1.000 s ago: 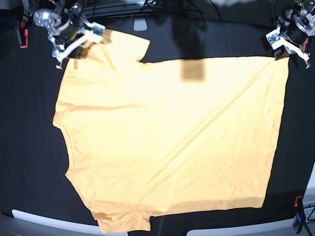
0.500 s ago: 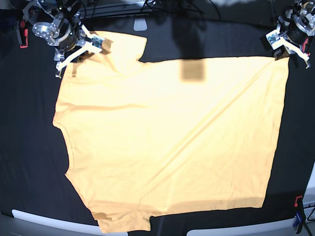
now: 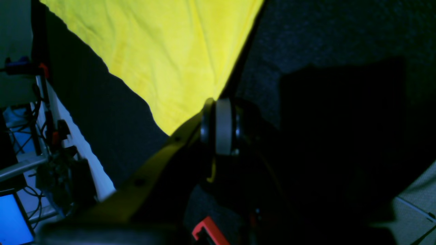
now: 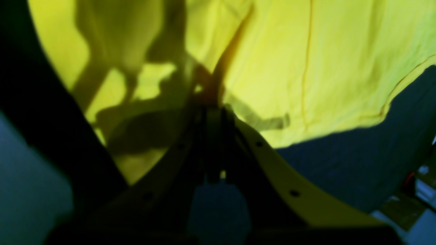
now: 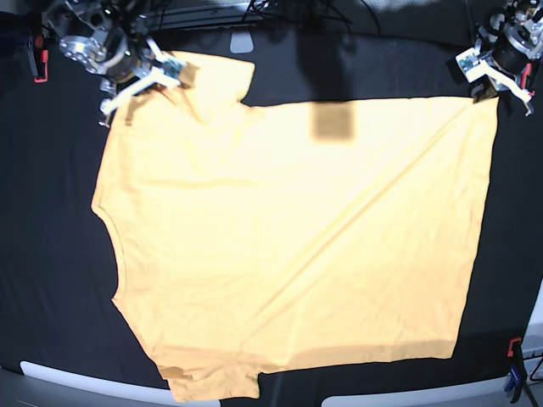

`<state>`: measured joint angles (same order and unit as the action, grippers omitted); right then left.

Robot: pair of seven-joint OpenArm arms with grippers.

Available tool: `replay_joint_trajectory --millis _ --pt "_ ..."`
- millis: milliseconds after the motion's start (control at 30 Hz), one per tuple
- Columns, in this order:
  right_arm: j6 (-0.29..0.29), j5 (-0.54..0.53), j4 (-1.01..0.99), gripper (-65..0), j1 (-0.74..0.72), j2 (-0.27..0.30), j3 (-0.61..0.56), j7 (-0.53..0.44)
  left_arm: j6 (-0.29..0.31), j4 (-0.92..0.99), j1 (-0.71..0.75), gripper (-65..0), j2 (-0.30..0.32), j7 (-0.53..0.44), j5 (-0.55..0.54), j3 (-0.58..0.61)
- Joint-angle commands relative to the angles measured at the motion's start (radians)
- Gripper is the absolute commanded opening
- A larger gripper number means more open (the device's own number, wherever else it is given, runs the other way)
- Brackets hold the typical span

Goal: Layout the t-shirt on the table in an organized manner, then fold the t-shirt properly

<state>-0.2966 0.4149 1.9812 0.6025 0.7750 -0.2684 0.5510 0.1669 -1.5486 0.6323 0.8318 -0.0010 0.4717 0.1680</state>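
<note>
The pale orange-yellow t-shirt (image 5: 288,237) lies spread flat on the black table (image 5: 51,254), plain side up, with its sleeves toward the left and its hem toward the right. My right gripper (image 5: 140,83) is at the far-left sleeve. In the right wrist view, that gripper (image 4: 214,109) is shut on a pinched ridge of the t-shirt (image 4: 323,68). My left gripper (image 5: 485,87) is at the far-right hem corner. In the left wrist view, it (image 3: 217,102) is shut on the tip of the t-shirt (image 3: 163,51).
A red clamp (image 5: 38,59) sits at the far-left table edge. A red and blue clamp (image 5: 513,369) sits at the near right. A dark square shadow (image 5: 333,123) falls on the shirt's far edge. Cables and a blue screen (image 3: 13,217) stand beyond the table.
My right gripper has gone from about half open to shut on the sleeve fabric and shifted slightly toward the far edge. The left arm and the shirt have stayed in place.
</note>
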Motion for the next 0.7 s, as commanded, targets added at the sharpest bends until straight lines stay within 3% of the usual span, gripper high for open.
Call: replay_joint_trajectory --millis 0,133,233,567,667 --pt "0.009 0.003 0.026 -65.0 0.020 0.038 0.006 0.003 0.039 0.001 0.021 -65.0 0.017 0.005 -0.002 0.001" --pt "0.061 -0.004 0.070 -65.0 0.101 0.138 0.006 0.020 0.038 0.001 0.051 -65.0 0.034 -0.005 -0.003 0.001" --pt "0.085 0.005 0.109 -65.0 0.172 0.177 0.007 0.049 0.038 -0.013 0.097 -65.0 0.058 -0.015 -0.002 0.001" --pt "0.099 0.057 0.212 -65.0 0.303 0.184 0.008 0.105 -0.030 -0.089 0.209 -65.0 0.122 0.023 -0.001 -0.003" --pt "0.167 0.057 0.212 -65.0 0.303 0.183 0.027 0.104 -0.055 -0.098 0.207 -65.0 0.121 0.023 -0.002 -0.038"
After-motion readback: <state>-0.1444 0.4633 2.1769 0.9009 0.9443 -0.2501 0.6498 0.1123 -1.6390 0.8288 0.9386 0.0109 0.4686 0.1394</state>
